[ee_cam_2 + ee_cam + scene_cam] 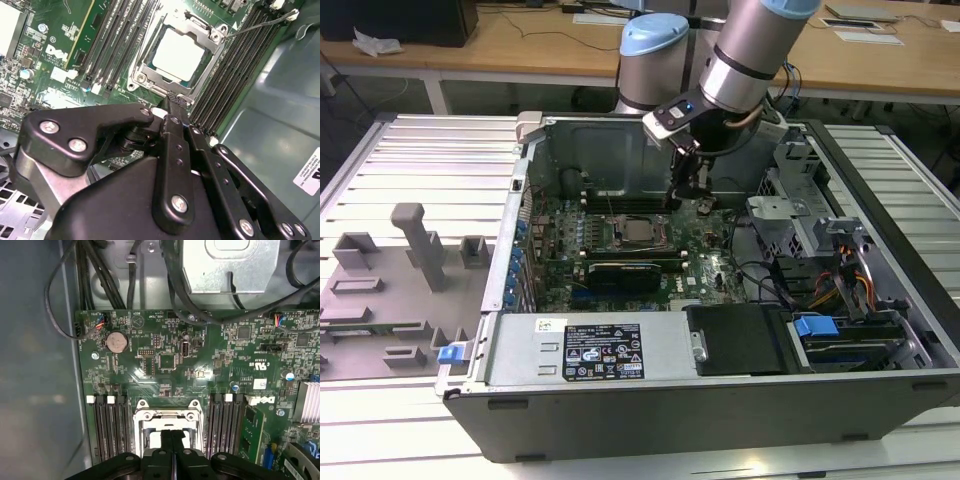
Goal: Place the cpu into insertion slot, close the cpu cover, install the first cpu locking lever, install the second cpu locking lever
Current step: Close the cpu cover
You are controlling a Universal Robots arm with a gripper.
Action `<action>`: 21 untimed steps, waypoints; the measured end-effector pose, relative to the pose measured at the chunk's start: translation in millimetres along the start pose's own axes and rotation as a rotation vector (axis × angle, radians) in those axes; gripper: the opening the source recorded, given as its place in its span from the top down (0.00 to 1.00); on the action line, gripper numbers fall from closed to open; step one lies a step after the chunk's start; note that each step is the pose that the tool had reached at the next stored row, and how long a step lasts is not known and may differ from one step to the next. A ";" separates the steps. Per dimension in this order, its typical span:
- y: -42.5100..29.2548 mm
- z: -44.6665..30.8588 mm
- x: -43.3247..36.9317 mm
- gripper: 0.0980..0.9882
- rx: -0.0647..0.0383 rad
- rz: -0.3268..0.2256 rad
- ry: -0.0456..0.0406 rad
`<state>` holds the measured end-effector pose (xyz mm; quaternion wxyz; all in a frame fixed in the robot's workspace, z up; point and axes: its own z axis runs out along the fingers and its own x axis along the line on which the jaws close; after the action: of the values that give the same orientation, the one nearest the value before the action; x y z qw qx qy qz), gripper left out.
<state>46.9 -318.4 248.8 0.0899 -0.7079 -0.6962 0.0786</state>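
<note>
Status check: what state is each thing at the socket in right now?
insertion slot: occupied
cpu: seated flat in the slot
cpu cover: closed over the cpu
locking lever: apparently raised, unlatched
gripper: shut, beside the socket

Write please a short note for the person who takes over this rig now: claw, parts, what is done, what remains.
Claw: shut, tip just beside the cover.
Cpu: seated, flat, showing through the cover's window.
Done: cpu placed; cover looks lowered around it.
Left: one thin lever juts out over the memory slots and seems unlatched. I cannot tell the state of the other one.
</note>
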 end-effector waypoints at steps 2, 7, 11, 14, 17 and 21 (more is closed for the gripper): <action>-7.3 2.1 -0.2 0.99 -0.063 -0.001 -0.0002; -16.2 4.6 -0.4 0.99 -0.155 -0.002 0.0011; -22.0 6.2 -0.5 0.99 -0.238 -0.004 0.0023; -26.1 7.4 -0.6 0.99 -0.291 -0.005 0.0031; -32.3 9.1 -0.6 0.99 -0.327 -0.005 0.0040; -41.7 12.0 -1.0 0.99 -0.330 -0.005 0.0041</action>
<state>3.5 -318.6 247.0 -0.0258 -0.7113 -0.7014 -0.0384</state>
